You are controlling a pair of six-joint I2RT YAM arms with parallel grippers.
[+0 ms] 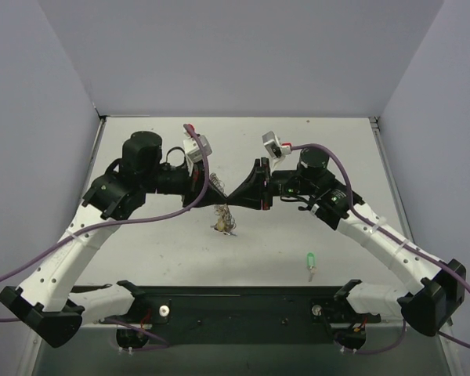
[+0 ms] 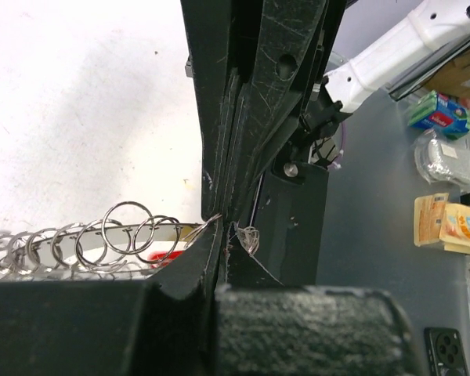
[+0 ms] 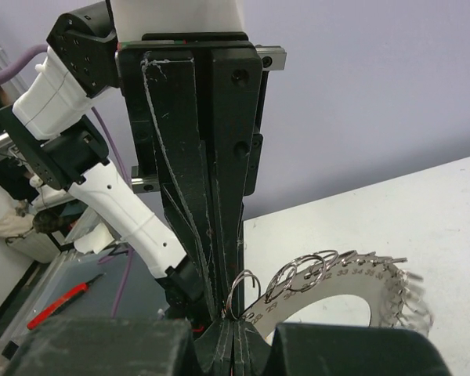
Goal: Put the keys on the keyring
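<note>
Silvery wire loops are crowding the left of my left wrist view: that is the keyring (image 2: pixel 102 243), and my left gripper (image 2: pixel 219 254) is pinching its edge with the jaws pressed all the way together. A spot of red (image 2: pixel 166 255) is showing under the loops; it may be a key head, but I cannot tell. From above, the ring is hanging in the air between my 2 arms, over the middle of the table (image 1: pixel 141 251), with both sets of fingertips meeting above it almost nose to nose. Moving right, my right gripper (image 3: pixel 231 327) is clamping too, jaws fully together. 1 small loop of the rim is standing up from right between its tips, so I am judging that it is gripping that loop. Furthest right, 1 green key (image 1: pixel 310 262) is lying alone on the table, well apart from the ring and nearer my right arm's base.

I am reading this as the step of steadying the ring with both grippers, with no key being threaded yet. The next move is calling for 1 gripper to let go while the other holds the ring, then to close on the ring again. The green key is tiny against my fingers, so I am expecting to need a careful pinch on its coloured head
</note>
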